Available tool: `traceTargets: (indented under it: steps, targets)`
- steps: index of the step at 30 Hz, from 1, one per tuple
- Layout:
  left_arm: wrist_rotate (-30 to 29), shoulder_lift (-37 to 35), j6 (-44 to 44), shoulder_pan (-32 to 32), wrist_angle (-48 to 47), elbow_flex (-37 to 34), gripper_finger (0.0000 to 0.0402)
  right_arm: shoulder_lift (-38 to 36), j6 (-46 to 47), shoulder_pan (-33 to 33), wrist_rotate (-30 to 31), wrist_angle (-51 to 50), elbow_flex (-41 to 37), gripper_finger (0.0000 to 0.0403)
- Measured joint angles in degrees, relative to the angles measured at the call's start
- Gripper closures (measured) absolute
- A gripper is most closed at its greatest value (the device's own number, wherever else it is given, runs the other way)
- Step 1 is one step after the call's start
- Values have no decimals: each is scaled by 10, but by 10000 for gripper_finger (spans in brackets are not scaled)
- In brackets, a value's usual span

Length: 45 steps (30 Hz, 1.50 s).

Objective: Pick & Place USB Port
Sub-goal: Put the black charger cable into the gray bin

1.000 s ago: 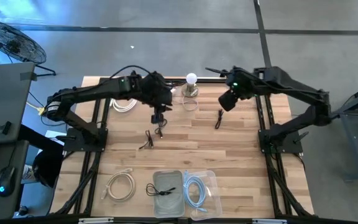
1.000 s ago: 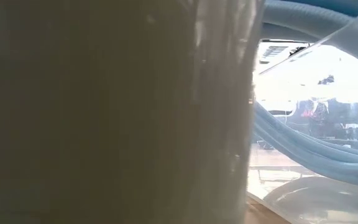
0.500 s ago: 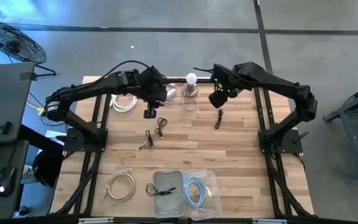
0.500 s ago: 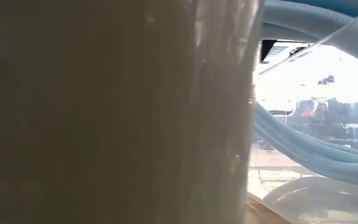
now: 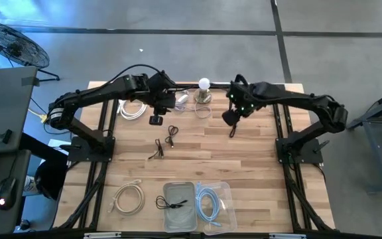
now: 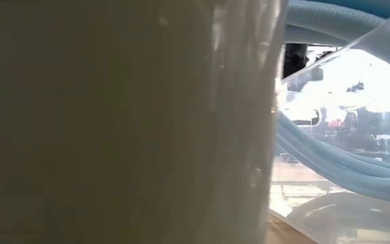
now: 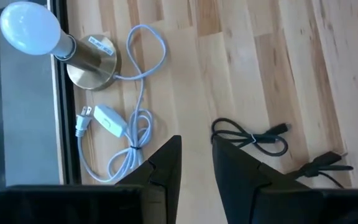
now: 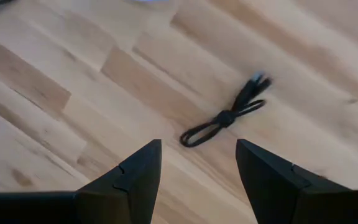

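Three small black bundled USB cables lie flat on the wooden table: one at the centre right, two at the centre left. My right gripper hangs open just above the right cable, fingers pointing down, the cable a little ahead of them. My left gripper hovers beyond the other two cables, its fingers a narrow gap apart with nothing between.
A small lamp with a white bulb and its white cord stand at the far edge. A white cable coil lies far left, another near left. Two clear bins at the near edge hold cables and block the low view.
My right gripper has dropped toward the table, ending just over the right black cable, still open. My left gripper has drifted slightly toward the table's left edge, away from the cable below it, and rolled a little. The cables lie unmoved.
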Motion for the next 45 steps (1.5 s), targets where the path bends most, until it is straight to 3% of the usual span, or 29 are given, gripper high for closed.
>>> traceTargets:
  steps: [7, 13, 30, 39, 45]
  targets:
    - [-1, 0, 2, 0, 13, 0, 314, -4, 57, -10, 1, 61, -105, 203]
    - [-1, 0, 2, 0, 19, 0, 314, -4, 82, -16, -11, 104, -142, 203]
    - [-1, 0, -1, 0, 10, 0, 314, -3, 55, -37, -44, 187, -149, 203]
    - [-1, 0, -2, 0, -5, 0, 314, -3, 42, -38, -46, 170, -149, 201]
    - [-1, 0, -2, 0, -5, 0, 314, -2, 48, -38, -47, 153, -153, 176]
